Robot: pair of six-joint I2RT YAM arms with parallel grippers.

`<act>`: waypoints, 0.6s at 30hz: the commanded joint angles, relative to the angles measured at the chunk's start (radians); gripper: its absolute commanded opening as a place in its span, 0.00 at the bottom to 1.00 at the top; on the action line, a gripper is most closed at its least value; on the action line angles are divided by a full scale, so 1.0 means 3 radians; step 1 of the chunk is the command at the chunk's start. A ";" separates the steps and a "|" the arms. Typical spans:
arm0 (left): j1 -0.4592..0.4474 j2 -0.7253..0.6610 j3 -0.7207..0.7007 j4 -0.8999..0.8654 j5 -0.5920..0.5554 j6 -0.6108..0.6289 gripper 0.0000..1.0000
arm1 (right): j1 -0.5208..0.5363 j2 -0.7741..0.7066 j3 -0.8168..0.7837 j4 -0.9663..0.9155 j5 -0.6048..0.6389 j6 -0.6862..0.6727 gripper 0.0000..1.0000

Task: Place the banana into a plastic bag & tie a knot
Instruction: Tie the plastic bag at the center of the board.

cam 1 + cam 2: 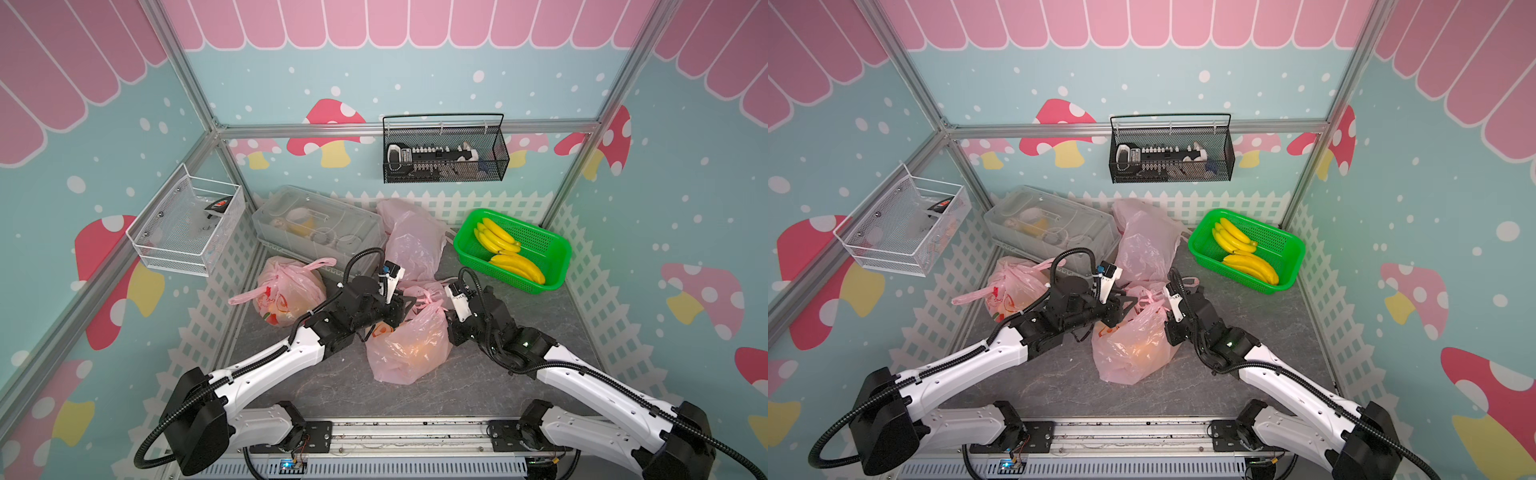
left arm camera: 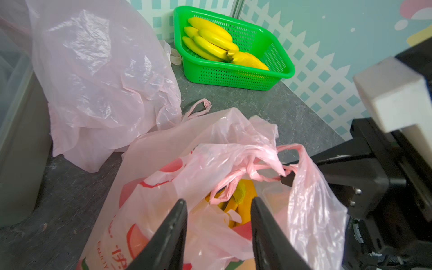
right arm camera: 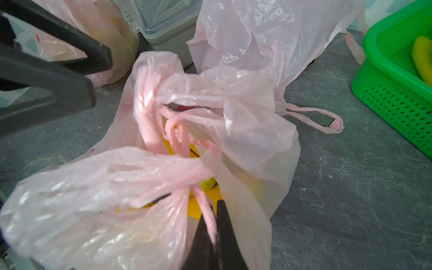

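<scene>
A pink plastic bag (image 1: 409, 345) (image 1: 1133, 345) stands mid-table between both arms. Its mouth is gathered, with the handles crossed over it (image 2: 245, 168). The yellow banana (image 2: 244, 194) (image 3: 205, 205) shows inside through the mouth. My left gripper (image 2: 218, 203) (image 1: 405, 307) hovers open just above the mouth, with only loose film between its fingers (image 3: 70, 93). My right gripper (image 3: 214, 210) is shut on a twisted pink handle strand on the bag's other side. In both top views its fingertips are hidden by the bag.
A green basket (image 1: 540, 245) with several bananas (image 1: 498, 241) sits back right. An empty pink bag (image 1: 415, 241) lies behind, its handle loop (image 3: 327, 121) on the table. A filled pink bag (image 1: 286, 291) and clear box (image 1: 316, 224) sit left. Wire baskets (image 1: 187, 224) (image 1: 444, 153) hang on walls.
</scene>
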 commanded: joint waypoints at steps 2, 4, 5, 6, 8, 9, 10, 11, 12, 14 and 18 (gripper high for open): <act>-0.0024 0.0047 0.0089 -0.0148 0.0057 0.0185 0.44 | -0.0012 0.0033 0.0098 0.0106 -0.0023 -0.0078 0.00; -0.0043 0.0055 0.0084 -0.0171 0.0003 0.0203 0.44 | -0.0012 0.0061 0.0099 0.0106 -0.0019 -0.0101 0.00; -0.0048 0.0051 0.0084 -0.0174 -0.0006 0.0211 0.44 | -0.0009 0.0076 0.0101 0.0104 -0.0026 -0.0109 0.00; -0.0067 0.0041 0.0084 -0.0176 -0.0012 0.0221 0.45 | -0.0014 0.0087 0.0100 0.0104 -0.0022 -0.0111 0.00; -0.0121 0.0019 0.0085 -0.0166 -0.0027 0.0238 0.47 | -0.0012 0.0092 0.0102 0.0116 -0.0045 -0.0111 0.00; -0.0153 -0.0003 0.0090 -0.0171 -0.0051 0.0246 0.48 | -0.0009 0.0093 0.0099 0.0117 -0.0048 -0.0112 0.00; -0.0183 -0.0028 0.0094 -0.0168 -0.0082 0.0253 0.51 | -0.0012 0.0083 0.0099 0.0118 -0.0045 -0.0109 0.00; -0.0215 -0.0056 0.0097 -0.0169 -0.0130 0.0255 0.56 | -0.0010 0.0069 0.0099 0.0114 -0.0047 -0.0107 0.00; -0.0245 -0.0092 0.0100 -0.0163 -0.0184 0.0257 0.59 | -0.0010 0.0058 0.0102 0.0117 -0.0049 -0.0103 0.00; -0.0283 -0.0161 0.0109 -0.0167 -0.0246 0.0269 0.65 | -0.0008 0.0037 0.0106 0.0110 -0.0062 -0.0101 0.00; -0.0309 -0.0261 0.0142 -0.0195 -0.0349 0.0262 0.73 | -0.0009 0.0008 0.0103 0.0109 -0.0078 -0.0094 0.00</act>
